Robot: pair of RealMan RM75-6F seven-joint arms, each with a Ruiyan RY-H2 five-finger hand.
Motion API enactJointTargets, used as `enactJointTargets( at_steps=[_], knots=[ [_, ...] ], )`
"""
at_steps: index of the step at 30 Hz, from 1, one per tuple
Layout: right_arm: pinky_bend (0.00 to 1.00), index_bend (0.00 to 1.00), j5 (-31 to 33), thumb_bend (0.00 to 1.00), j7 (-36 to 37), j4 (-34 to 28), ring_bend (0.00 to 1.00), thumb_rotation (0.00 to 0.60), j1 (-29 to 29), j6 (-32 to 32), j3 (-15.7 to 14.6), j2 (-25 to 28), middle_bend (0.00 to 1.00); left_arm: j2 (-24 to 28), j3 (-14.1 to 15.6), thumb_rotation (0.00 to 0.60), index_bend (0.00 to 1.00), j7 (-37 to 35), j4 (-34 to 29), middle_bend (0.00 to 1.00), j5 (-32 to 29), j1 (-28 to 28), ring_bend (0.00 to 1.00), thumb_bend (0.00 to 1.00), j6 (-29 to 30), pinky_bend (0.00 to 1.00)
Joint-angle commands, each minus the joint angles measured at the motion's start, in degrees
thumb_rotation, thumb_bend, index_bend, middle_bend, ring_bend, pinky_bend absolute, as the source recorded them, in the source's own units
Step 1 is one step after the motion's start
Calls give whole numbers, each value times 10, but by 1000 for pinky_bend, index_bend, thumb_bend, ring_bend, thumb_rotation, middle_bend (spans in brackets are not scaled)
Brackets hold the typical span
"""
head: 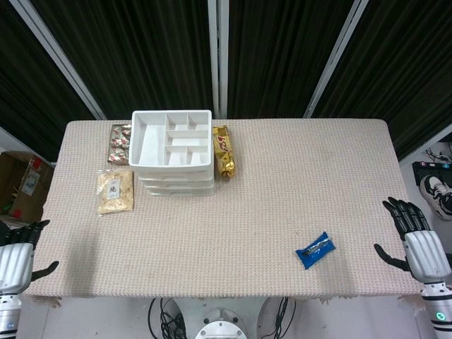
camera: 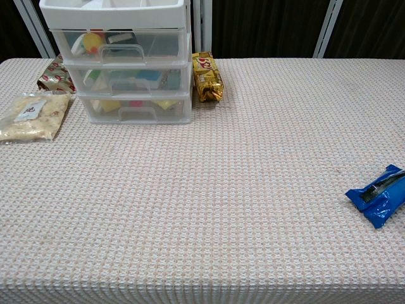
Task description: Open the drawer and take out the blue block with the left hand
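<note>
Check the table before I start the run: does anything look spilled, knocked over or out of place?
Nothing stands out. The drawer unit stands upright with all drawers shut. The gold packet, pale bag, red-patterned packet and blue packet all lie flat on the tablecloth, with nothing spilled.

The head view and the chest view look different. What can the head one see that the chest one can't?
Only the head view shows the left hand and right hand, both open at the table's near corners, and the divided tray on top of the drawer unit.

Only the chest view shows the three clear drawer fronts, all shut, with colourful things inside.

Both show the gold snack pack, the blue wrapper, the pale bag and the woven tablecloth.
</note>
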Motion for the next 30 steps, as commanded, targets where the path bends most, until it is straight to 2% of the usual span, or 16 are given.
enactJointTargets(
  at_steps=[1, 7, 13, 17, 20, 27, 30],
  knots=[
    [0, 0, 2, 192, -6, -8, 0, 600, 5, -6, 2, 3, 33, 0, -4, 600, 170, -3, -5, 204, -3, -6, 220, 92, -10, 216],
    [0, 0, -4, 193, 1, -8, 0, 600, -4, 14, 1, 7, 29, -5, -16, 600, 171, -50, -34, 235, 11, -41, 228, 92, -55, 260],
    [0, 0, -14, 192, 11, -10, 0, 600, -14, 40, 0, 19, 22, -35, -41, 600, 189, -118, -60, 268, 27, -111, 290, 104, -138, 428],
    [0, 0, -16, 193, 13, -9, 0, 600, -18, 48, 0, 20, 11, -74, -72, 600, 206, -152, -59, 331, -19, -177, 354, 131, -231, 566],
    [0, 0, -15, 192, 17, -9, 0, 600, -21, 49, -2, 22, 7, -112, -97, 600, 213, -177, -47, 400, -66, -214, 450, 171, -280, 670],
    [0, 0, -8, 193, 23, -1, 0, 600, -26, 50, -2, 20, 7, -204, -132, 600, 217, -242, -18, 518, -153, -256, 609, 301, -331, 910],
    [0, 0, -7, 193, 24, 0, 0, 600, -26, 47, -2, 18, 7, -239, -144, 600, 215, -289, -7, 560, -171, -259, 669, 356, -333, 975]
  ],
)
